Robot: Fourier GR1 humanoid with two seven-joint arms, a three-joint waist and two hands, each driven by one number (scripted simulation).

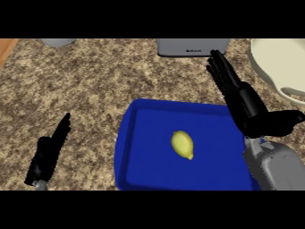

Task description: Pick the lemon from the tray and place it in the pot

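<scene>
Speckled counter (102,80) fills frame. Blue tray (148,170) lower centre; cream pot (277,60) upper right. Right hand (250,112) over tray's right edge, fingers (222,71) straight, pressed together, holding nothing. Left hand (49,154) lower left, fingers straight. Lemon (182,144) lies mid-tray.

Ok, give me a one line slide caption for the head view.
Lemon lies on the blue tray; open right robot hand above the tray's right edge, cream pot beyond, left robot hand resting.

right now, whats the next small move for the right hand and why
Probably bring the open right hand left and down over the small yellow lemon. The lemon lies untouched in the blue tray, the hand is above the tray's right edge, and the cream pot waits beyond.
</scene>
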